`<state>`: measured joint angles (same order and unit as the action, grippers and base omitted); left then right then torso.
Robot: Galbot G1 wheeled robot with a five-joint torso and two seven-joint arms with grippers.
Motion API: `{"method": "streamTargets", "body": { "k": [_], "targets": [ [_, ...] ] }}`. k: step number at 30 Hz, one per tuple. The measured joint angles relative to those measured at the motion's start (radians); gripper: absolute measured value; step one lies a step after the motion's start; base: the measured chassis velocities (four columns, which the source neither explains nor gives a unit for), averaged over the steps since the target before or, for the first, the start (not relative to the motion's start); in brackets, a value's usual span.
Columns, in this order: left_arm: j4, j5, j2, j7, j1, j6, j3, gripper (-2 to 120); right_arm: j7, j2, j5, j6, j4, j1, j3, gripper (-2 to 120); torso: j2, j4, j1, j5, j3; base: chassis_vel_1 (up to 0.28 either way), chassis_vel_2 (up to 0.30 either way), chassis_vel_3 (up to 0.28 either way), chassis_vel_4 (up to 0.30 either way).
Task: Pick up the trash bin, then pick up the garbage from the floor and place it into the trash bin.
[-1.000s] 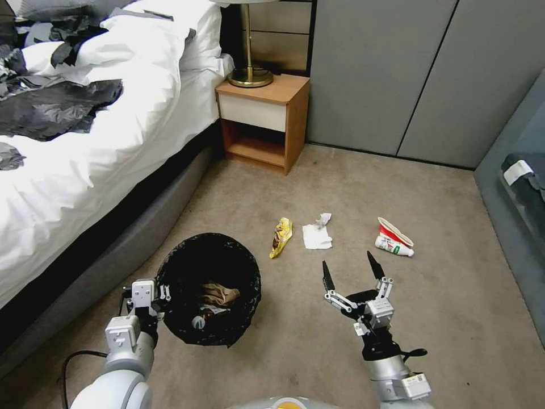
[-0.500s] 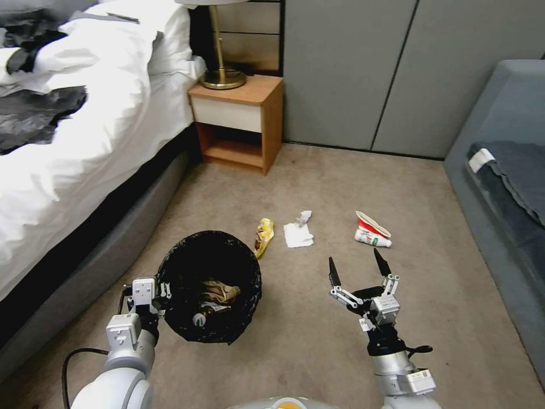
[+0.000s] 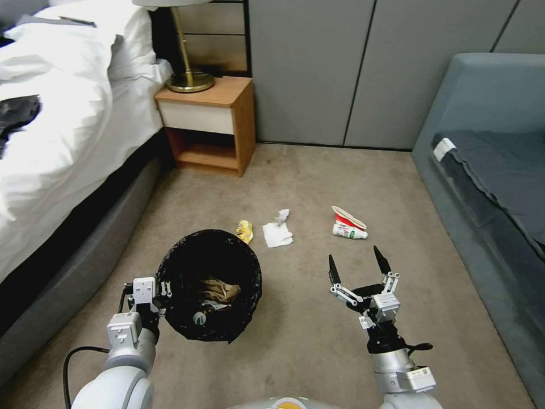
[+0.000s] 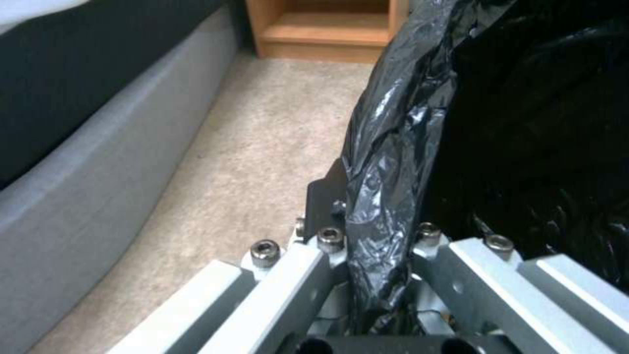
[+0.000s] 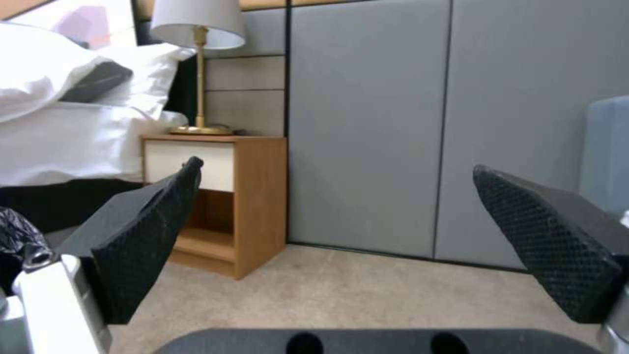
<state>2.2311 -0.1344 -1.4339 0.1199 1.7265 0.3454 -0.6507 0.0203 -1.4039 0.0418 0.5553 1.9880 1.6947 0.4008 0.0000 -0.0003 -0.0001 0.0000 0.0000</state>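
Left gripper (image 3: pixel 160 295) clamped on trash bin (image 3: pixel 209 284) rim | right gripper (image 3: pixel 357 267) wide open, empty, right of bin | tissue (image 3: pixel 277 234), squashed cup (image 3: pixel 347 218) beyond bin

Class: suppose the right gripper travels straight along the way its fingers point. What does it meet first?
Probably nothing close: the open right gripper faces bare carpet and the grey wall; depth is unclear.

No legible txt, labels or nos. anywhere.
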Motion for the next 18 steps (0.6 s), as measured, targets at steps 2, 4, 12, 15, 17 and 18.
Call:
{"method": "streamTargets", "body": {
  "k": [2, 4, 12, 15, 17, 18],
  "targets": [
    [0.000, -0.001, 0.000, 0.000, 0.000, -0.001, 0.000, 1, 0.000, 0.000, 0.000, -0.001, 0.000, -0.001, 0.000, 100, 0.000, 0.0000, 0.000, 0.0000, 0.000, 0.000, 0.000, 0.000, 0.000],
    [-0.003, -0.008, -0.001, 0.000, 0.000, -0.007, 0.000, 1, 0.000, -0.001, 0.000, -0.002, -0.004, -0.005, 0.001, 100, 0.000, 0.0004, 0.000, 0.0000, 0.000, 0.000, 0.000, 0.000, 0.000],
    [-0.007, -0.009, -0.001, -0.002, -0.001, -0.011, 0.000, 1, 0.000, -0.002, 0.000, -0.003, -0.010, -0.007, 0.001, 100, 0.000, 0.0003, 0.000, 0.0000, 0.000, 0.000, 0.000, 0.000, 0.000],
    [-0.007, -0.009, 0.000, -0.002, -0.002, -0.011, 0.000, 1, -0.001, -0.002, 0.000, -0.007, -0.010, -0.010, 0.001, 100, 0.000, 0.0003, 0.000, 0.0000, 0.000, 0.000, 0.000, 0.000, 0.000],
    [-0.007, -0.009, 0.001, -0.003, -0.002, -0.011, 0.000, 1, -0.002, -0.002, 0.000, -0.010, -0.010, -0.012, 0.001, 100, 0.000, 0.0003, 0.000, 0.0000, 0.000, 0.000, 0.000, 0.000, 0.000],
    [-0.007, -0.009, 0.001, -0.003, -0.002, -0.011, 0.000, 1, -0.002, -0.002, 0.000, -0.010, -0.010, -0.012, 0.001, 100, 0.000, 0.0003, 0.000, 0.0000, 0.000, 0.000, 0.000, 0.000, 0.000]
  ]
}}
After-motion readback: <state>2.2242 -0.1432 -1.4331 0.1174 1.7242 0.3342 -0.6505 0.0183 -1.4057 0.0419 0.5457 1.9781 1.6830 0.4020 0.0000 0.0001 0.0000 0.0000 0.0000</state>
